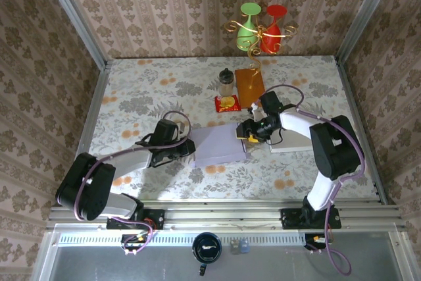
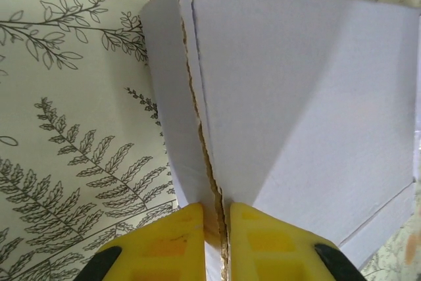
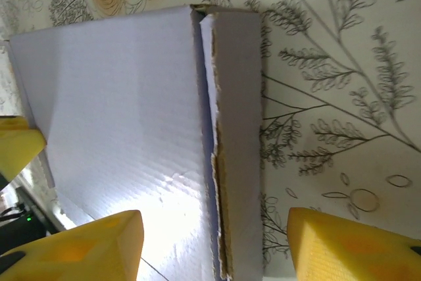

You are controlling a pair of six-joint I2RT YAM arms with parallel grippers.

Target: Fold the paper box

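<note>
The paper box (image 1: 220,144) lies flat and pale lavender in the middle of the flowered table. My left gripper (image 1: 187,146) is at its left edge. In the left wrist view the yellow fingers (image 2: 177,238) of my left gripper (image 2: 218,214) are shut on the doubled cardboard wall of the box (image 2: 296,97), the torn brown edge running up between them. My right gripper (image 1: 245,133) is at the box's right edge. Its jaws (image 3: 214,228) stand open, one finger (image 3: 99,245) over the box's top panel (image 3: 118,116) and the other beyond the upright side wall (image 3: 237,136), touching neither.
Behind the box sit a red packet (image 1: 227,102), a small dark-lidded jar (image 1: 226,82) and an orange-brown board (image 1: 250,87). A gold stand with green and red goblets (image 1: 261,27) is at the back. A white flat sheet (image 1: 289,143) lies under the right arm.
</note>
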